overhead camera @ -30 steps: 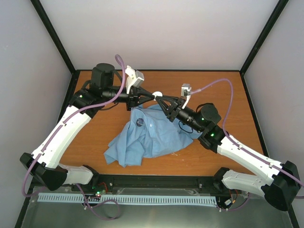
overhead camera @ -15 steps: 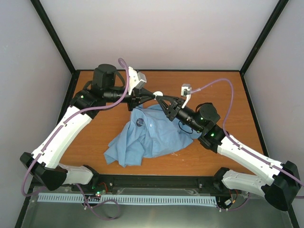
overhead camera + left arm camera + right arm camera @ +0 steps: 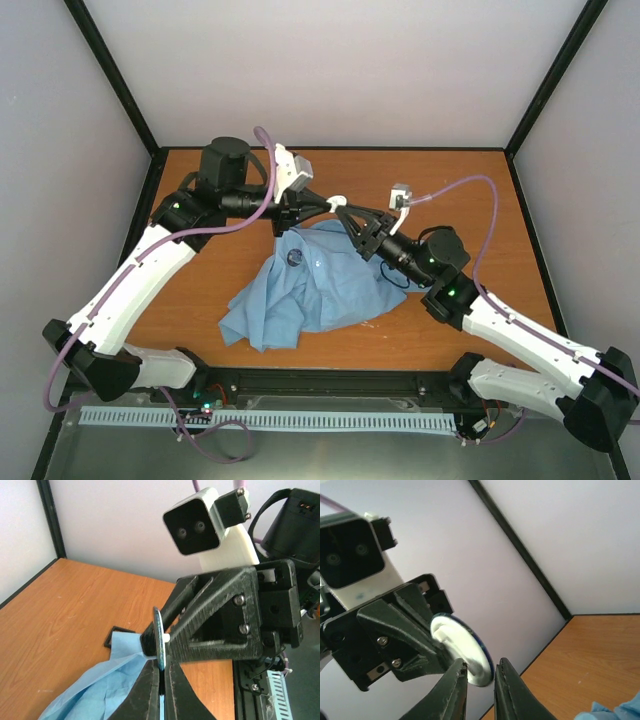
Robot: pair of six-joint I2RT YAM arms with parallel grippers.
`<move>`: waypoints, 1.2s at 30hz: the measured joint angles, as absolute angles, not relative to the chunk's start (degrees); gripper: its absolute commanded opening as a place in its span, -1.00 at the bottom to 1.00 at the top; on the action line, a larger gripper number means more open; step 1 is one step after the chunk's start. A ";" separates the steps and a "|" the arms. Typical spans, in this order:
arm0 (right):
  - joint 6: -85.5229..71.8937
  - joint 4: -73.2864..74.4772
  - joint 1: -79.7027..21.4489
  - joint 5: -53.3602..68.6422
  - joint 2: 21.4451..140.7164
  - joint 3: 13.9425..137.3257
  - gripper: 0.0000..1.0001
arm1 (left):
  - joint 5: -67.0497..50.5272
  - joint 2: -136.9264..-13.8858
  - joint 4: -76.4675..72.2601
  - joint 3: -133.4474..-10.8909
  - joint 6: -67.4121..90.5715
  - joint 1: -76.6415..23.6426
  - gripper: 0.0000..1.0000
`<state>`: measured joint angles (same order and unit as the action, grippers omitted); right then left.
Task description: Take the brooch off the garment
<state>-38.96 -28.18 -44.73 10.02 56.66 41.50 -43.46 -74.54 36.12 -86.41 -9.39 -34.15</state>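
Observation:
The light blue shirt lies crumpled mid-table, its top edge drawn up toward the grippers. A brooch, a round disc with a dark blue rim and white back, is held above the shirt between both grippers. My left gripper is shut on its lower edge. My right gripper is opening around it from the other side. In the left wrist view the shirt fabric reaches up to the disc's face. A second dark round disc sits on the shirt.
The orange table is ringed by a black frame and pale walls. A small flat black square lies on the table behind the shirt. Both arms cross over the far middle of the table.
Both grippers have shifted slightly right together with the disc between them. The right arm's elbow has moved right and nearer. The shirt and the dark disc on it stay put.

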 measured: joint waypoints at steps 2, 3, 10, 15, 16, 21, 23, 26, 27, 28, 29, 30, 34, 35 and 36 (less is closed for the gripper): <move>-39.29 -28.58 -44.64 8.45 56.21 40.93 -0.57 | -43.18 -74.50 36.32 -86.39 -9.41 -34.04 -0.99; -39.46 -29.04 -44.18 7.07 55.83 40.73 -0.52 | -43.13 -74.39 36.91 -86.39 -9.37 -33.85 -0.98; -39.00 -32.36 -42.59 4.14 54.24 39.77 -0.17 | -45.39 -74.19 38.83 -86.39 -9.28 -34.61 -0.99; -38.22 -33.30 -39.29 11.60 52.93 39.55 -0.10 | -45.43 -74.19 39.57 -86.39 -9.26 -34.61 -0.99; -38.35 -33.71 -37.87 13.98 52.73 39.55 -0.10 | -45.43 -74.19 39.68 -86.39 -9.28 -34.61 -0.99; -39.42 -35.31 -31.11 28.08 53.54 39.70 -0.05 | -46.30 -74.41 41.04 -87.05 -9.32 -34.61 -0.98; -39.68 -35.18 -29.45 34.09 55.07 40.64 -0.03 | -47.35 -74.83 41.69 -87.92 -9.32 -34.61 -0.99; -39.70 -34.41 -28.88 41.06 57.52 43.00 -0.03 | -48.73 -75.35 42.48 -88.92 -9.32 -34.59 -0.99; -39.72 -34.26 -28.91 43.42 58.24 43.83 -0.04 | -49.25 -75.50 42.81 -89.14 -9.34 -34.57 -0.99; -39.72 -34.15 -28.91 45.01 58.63 44.34 -0.06 | -49.60 -75.66 43.31 -89.38 -9.39 -34.57 -0.99; -39.75 -34.15 -28.91 46.65 58.94 44.77 -0.10 | -49.84 -75.75 43.53 -89.45 -9.45 -34.54 -0.99; -39.83 -34.20 -28.91 48.12 59.11 45.06 -0.16 | -50.09 -75.83 43.81 -89.49 -9.58 -34.54 -0.99; -40.49 -34.85 -28.91 51.81 59.42 45.30 -0.36 | -51.11 -76.73 45.17 -90.06 -9.98 -34.52 -0.99; -40.64 -35.03 -28.91 52.42 59.55 45.30 -0.45 | -51.33 -77.23 45.60 -90.52 -10.02 -34.52 -0.99; -40.88 -35.27 -28.91 53.04 59.70 45.30 -0.53 | -51.46 -77.56 45.74 -90.76 -10.02 -34.52 -0.99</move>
